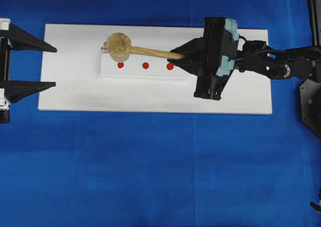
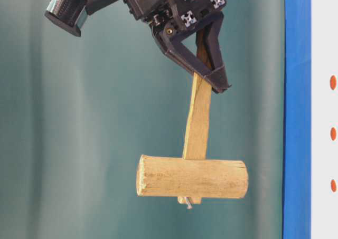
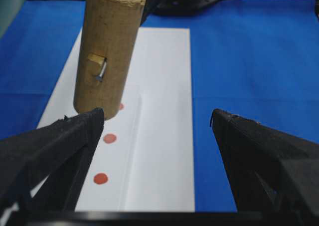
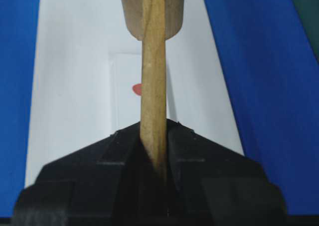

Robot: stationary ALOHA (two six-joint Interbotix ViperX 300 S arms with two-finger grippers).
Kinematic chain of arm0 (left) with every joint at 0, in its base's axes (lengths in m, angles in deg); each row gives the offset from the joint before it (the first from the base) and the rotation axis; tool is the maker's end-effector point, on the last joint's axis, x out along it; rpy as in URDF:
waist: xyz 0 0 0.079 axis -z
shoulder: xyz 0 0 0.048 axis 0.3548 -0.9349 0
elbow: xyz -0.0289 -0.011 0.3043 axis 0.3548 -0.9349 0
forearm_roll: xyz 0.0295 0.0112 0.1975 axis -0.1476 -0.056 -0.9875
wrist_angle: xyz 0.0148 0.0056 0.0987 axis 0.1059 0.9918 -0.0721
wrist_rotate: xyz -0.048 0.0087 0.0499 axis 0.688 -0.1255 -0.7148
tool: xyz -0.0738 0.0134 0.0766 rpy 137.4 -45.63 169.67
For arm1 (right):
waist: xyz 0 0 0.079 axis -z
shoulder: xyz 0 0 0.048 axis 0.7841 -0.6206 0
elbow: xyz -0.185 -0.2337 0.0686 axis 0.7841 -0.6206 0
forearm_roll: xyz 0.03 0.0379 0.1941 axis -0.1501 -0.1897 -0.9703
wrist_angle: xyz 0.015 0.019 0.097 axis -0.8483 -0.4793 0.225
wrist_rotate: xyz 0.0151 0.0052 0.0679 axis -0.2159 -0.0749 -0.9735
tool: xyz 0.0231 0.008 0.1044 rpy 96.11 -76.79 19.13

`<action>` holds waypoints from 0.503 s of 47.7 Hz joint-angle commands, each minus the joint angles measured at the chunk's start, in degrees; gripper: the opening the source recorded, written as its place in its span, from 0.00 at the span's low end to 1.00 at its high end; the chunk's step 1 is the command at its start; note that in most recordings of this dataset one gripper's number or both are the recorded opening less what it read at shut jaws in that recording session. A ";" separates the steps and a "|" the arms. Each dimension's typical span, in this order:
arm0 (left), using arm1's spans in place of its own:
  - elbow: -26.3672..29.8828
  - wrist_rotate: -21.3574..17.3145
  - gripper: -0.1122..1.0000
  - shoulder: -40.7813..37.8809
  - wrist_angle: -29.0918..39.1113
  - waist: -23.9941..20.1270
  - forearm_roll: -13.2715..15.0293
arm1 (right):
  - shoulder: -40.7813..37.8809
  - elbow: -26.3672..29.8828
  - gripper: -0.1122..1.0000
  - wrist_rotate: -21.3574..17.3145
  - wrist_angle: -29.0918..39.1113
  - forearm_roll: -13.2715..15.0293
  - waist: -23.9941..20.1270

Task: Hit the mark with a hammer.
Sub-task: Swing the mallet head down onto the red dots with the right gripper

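Observation:
My right gripper (image 1: 175, 54) is shut on the slim handle (image 4: 153, 86) of the pale wooden hammer (image 1: 118, 45); its jaws pinch the handle from both sides (image 4: 154, 131). The thick cylindrical head (image 3: 107, 51) hangs over the left end of a raised white strip (image 1: 150, 72). That strip carries three red marks (image 1: 120, 65) (image 1: 145, 65) (image 1: 170, 66). The head stands just beside the leftmost mark and partly hides the rightmost one in the left wrist view. My left gripper (image 1: 54, 67) is open at the board's left edge, holding nothing (image 3: 157, 121).
The strip lies on a large white board (image 1: 241, 94) set on blue cloth (image 1: 150, 167). The right arm's black body (image 1: 281, 64) reaches in over the board's right end. A black fixture (image 1: 311, 101) stands at the right edge.

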 commanded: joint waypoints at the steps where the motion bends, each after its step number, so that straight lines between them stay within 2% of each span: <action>1: 0.62 -0.09 0.88 -0.26 -0.26 0.00 0.00 | 0.35 1.85 0.12 -0.18 -0.79 0.00 0.35; 8: 0.62 -0.09 0.88 -0.26 -0.26 0.00 0.00 | -3.08 1.93 0.12 -0.26 -0.79 0.00 1.14; 17: 0.62 -0.09 0.88 -0.26 -0.53 0.09 0.00 | -12.57 4.57 0.12 -0.79 -0.09 -0.09 1.41; 24: 0.62 0.00 0.88 -0.26 -0.53 0.00 0.00 | -17.49 5.27 0.12 -1.93 1.76 -1.58 2.55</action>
